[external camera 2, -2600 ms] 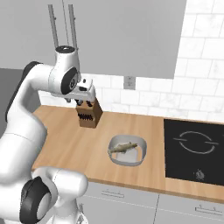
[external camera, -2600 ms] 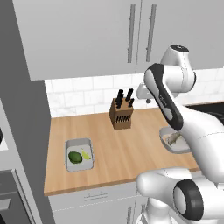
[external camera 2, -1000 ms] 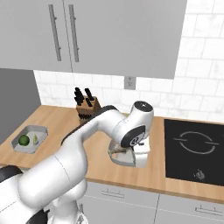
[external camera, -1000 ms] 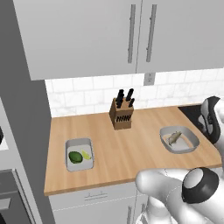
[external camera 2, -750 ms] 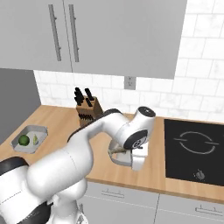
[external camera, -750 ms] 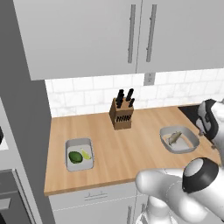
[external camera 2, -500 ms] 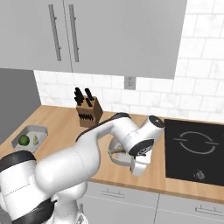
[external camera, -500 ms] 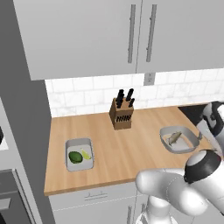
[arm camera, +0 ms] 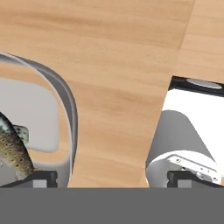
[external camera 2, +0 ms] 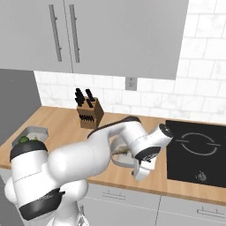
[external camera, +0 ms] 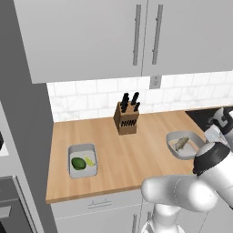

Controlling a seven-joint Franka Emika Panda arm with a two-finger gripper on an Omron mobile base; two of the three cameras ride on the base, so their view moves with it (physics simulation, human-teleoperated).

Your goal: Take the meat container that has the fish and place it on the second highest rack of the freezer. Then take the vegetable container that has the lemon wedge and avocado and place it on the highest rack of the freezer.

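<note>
We read no writing or labels anywhere. Our gripper (arm camera: 111, 175) stands wide, empty, straddling the meat container's (arm camera: 65, 105) rim, fish (arm camera: 13, 148) at its 9 o'clock; since a second ago it has dropped lower. The vegetable container (external camera: 82, 160) sits unmoved.

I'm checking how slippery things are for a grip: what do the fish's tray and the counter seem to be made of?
The fish's tray looks like smooth grey plastic or metal: in the hand view its rim is thin, with a pale highlight. The counter looks like matte light wood, with grain streaks and plank seams.
</note>
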